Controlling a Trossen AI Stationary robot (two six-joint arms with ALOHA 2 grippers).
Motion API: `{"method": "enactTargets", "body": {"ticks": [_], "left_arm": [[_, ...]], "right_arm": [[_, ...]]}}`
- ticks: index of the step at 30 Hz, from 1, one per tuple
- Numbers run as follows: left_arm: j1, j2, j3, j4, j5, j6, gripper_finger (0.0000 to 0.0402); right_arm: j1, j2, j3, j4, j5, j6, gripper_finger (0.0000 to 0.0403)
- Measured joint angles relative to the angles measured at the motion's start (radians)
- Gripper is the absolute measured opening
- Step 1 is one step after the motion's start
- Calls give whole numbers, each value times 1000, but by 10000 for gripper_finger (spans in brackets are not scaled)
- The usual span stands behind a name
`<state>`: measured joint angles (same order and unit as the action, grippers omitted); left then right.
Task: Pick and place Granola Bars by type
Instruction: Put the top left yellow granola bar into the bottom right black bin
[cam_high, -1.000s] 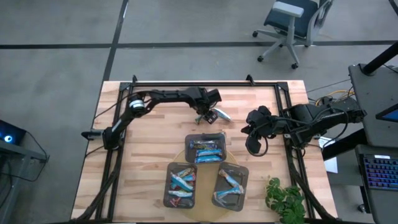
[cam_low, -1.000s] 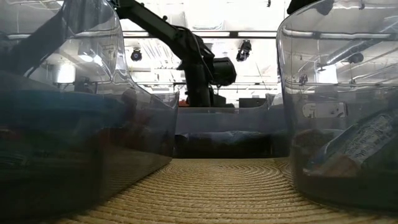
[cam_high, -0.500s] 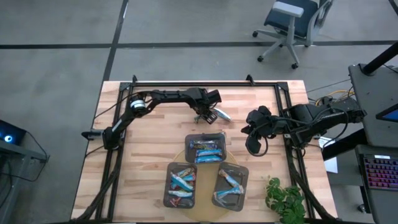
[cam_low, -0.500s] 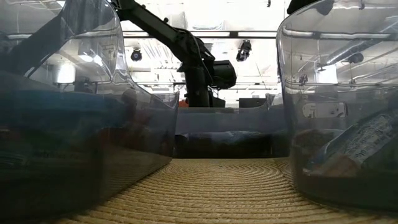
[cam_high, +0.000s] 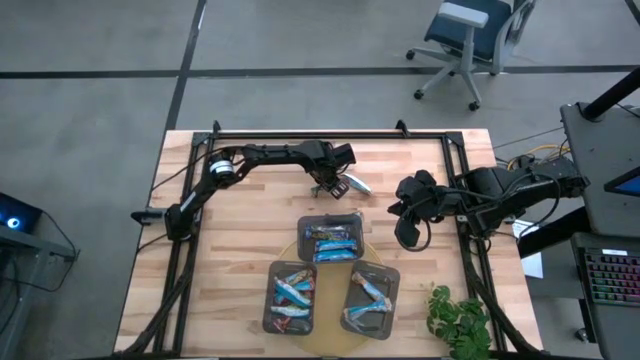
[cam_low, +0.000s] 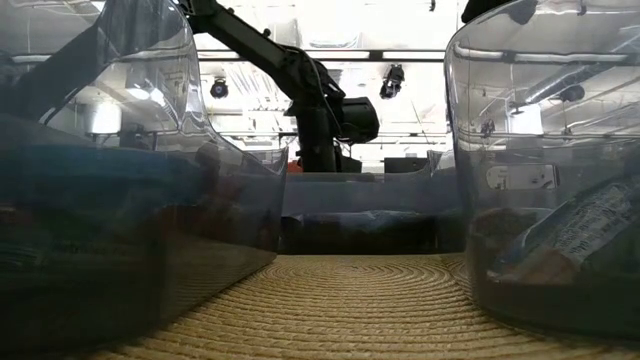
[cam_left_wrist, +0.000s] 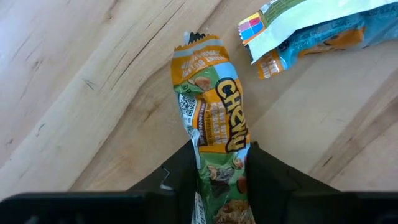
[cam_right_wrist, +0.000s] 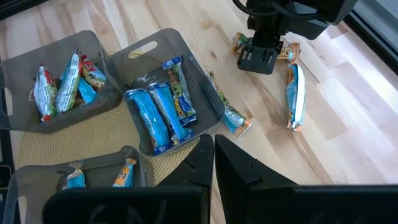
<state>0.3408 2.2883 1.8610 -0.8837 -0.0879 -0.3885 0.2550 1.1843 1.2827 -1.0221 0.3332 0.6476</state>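
The left gripper (cam_left_wrist: 219, 177) has its fingers clamped on a green-and-orange granola bar (cam_left_wrist: 214, 124) lying on the wooden table (cam_left_wrist: 93, 74) (a blue bar (cam_left_wrist: 323, 28) lies nearby), while the right gripper (cam_right_wrist: 213, 163), fingers pressed together, hovers near the grey trays (cam_right_wrist: 186, 81).

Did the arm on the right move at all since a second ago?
No. In the high view the right gripper sits in the same spot beside the top tray.

Three trays (cam_high: 332, 241) on round mat (cam_high: 300, 246); loose bars (cam_high: 356, 185) on table (cam_high: 240, 250) behind trays.
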Motion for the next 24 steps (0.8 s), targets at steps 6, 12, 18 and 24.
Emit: {"method": "enactTargets", "body": {"ticks": [6,12,18,24], "left_arm": [[0,-1,0,-3,5,10,95],[-2,-8,10,-38,33,21,85],[-3,-8,43,-80,32,50,85],[0,-10,109,-169,26,92,85]], "right_arm": [[0,0,0,0,0,0,9],[0,0,0,0,0,0,9],[0,0,0,0,0,0,9],[0,0,0,0,0,-3,9]]}}
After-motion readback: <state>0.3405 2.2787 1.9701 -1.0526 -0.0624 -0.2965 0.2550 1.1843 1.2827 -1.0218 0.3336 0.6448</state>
